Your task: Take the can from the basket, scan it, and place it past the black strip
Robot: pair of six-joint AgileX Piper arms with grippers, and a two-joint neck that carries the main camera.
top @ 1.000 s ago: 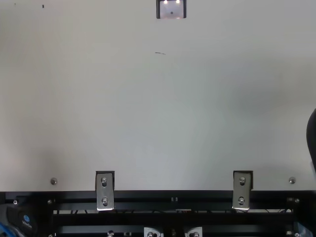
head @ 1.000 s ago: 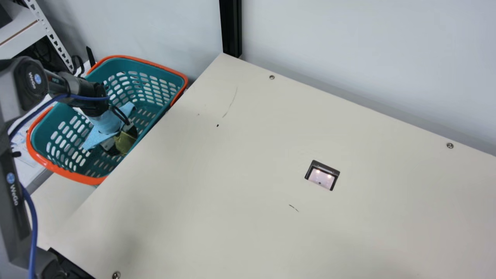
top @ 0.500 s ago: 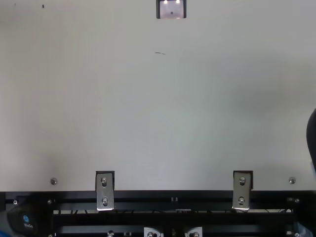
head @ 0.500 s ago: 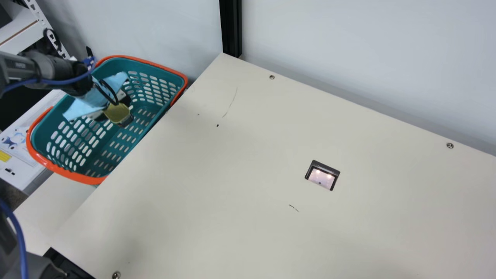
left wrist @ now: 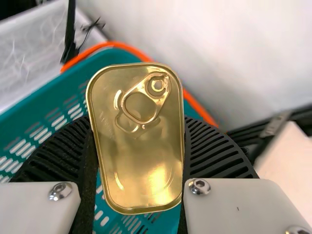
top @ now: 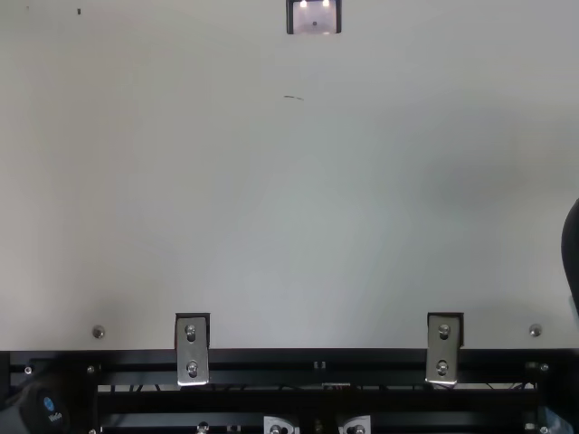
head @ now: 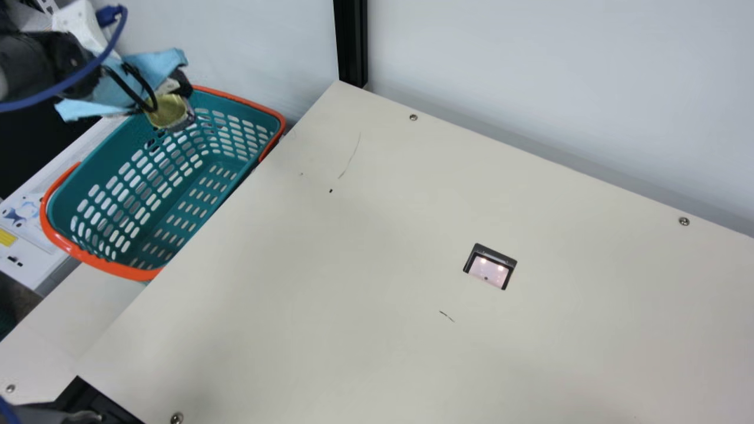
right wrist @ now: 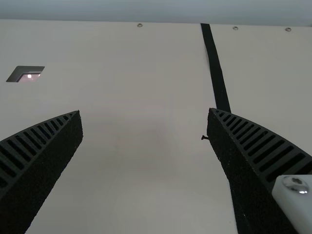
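At the upper left of the main view, my left gripper (head: 177,88) holds the gold can (head: 168,112) above the far part of the teal basket (head: 147,215). The left wrist view shows the can (left wrist: 139,161), its pull-tab face turned to the camera, pinched between both ribbed fingers of my left gripper (left wrist: 136,141). In the right wrist view my right gripper (right wrist: 145,114) stands open over the table, nothing between its fingers. The black strip (right wrist: 215,68) runs past its right-hand finger there. The scanner window (head: 490,268) is set into the table in the main view.
The basket's orange rim (head: 121,271) lies against the cream table's left edge. A black post (head: 351,44) rises at the table's far corner, before the pale wall. A white surface (head: 29,247) lies left of the basket. Metal brackets (top: 192,351) line the near edge.
My left gripper has lifted the can from inside the basket, moving up and to the left in the main view. The left arm's links have swung out of that view's lower left.
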